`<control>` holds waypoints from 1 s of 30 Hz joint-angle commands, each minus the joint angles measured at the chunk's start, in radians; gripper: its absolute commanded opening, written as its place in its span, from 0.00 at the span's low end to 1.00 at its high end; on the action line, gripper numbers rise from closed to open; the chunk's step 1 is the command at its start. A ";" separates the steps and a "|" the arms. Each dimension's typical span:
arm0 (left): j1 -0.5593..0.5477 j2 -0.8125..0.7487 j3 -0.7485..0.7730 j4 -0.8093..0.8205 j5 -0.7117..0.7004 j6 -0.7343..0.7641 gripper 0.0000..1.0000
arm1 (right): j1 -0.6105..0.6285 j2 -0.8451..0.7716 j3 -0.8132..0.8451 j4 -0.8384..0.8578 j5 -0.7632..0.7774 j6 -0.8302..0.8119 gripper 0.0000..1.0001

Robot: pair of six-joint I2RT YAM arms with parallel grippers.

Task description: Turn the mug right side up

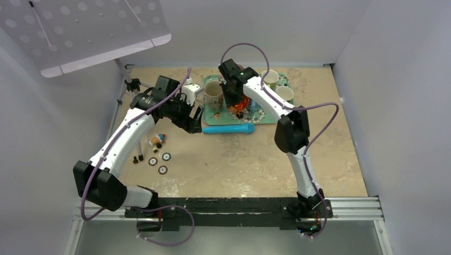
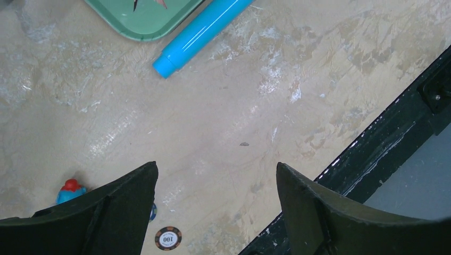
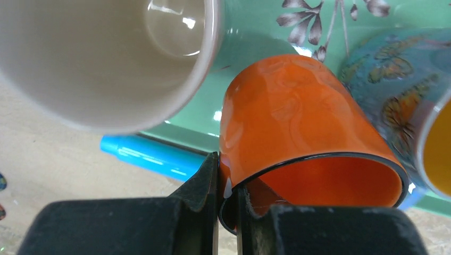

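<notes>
At the crowded green tray (image 3: 250, 37), far centre, the orange mug (image 3: 287, 117) is pinched by the right tool (image 3: 227, 180) at its thin rim only, so turning may let it slip or strike the white mug (image 3: 95, 58) close on its left; left tool (image 2: 217, 166) released, empty.

I look down on a beige, mottled stone-look tabletop (image 1: 239, 159), boxed in by plain white walls (image 1: 404, 106) at 9, 12 and 3 o'clock. At 10 o'clock a white perforated panel (image 1: 90, 26) tilts over the corner on a thin metal stand (image 1: 122, 73). At 6 o'clock a black rail (image 1: 228, 206) and a silver aluminium bar (image 1: 353, 208) edge the table. The light is soft and even.
</notes>
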 commanded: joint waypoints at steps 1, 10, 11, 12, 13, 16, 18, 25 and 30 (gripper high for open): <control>0.002 -0.042 -0.010 0.034 0.001 0.031 0.85 | -0.001 0.015 0.096 -0.018 0.035 0.012 0.00; 0.002 -0.038 -0.008 0.038 0.003 0.033 0.85 | -0.014 0.106 0.125 0.005 -0.008 0.022 0.05; 0.002 -0.039 -0.009 0.037 0.004 0.033 0.85 | -0.015 0.114 0.130 0.006 -0.018 0.023 0.13; 0.002 -0.040 -0.009 0.037 0.001 0.034 0.85 | -0.016 0.120 0.134 0.006 -0.025 0.023 0.20; 0.002 -0.039 -0.009 0.037 0.001 0.033 0.85 | -0.017 0.122 0.139 0.007 -0.030 0.022 0.25; 0.002 -0.039 -0.009 0.037 0.007 0.034 0.85 | -0.017 0.109 0.151 0.017 -0.047 0.018 0.37; 0.002 -0.037 -0.010 0.036 0.014 0.034 0.85 | -0.017 0.092 0.165 0.022 -0.051 0.019 0.44; 0.002 -0.050 -0.012 0.038 0.027 0.042 0.85 | -0.016 -0.112 0.082 0.092 -0.071 0.014 0.55; 0.002 -0.114 -0.025 0.090 -0.069 0.067 0.87 | -0.018 -0.471 -0.293 0.335 0.014 -0.015 0.94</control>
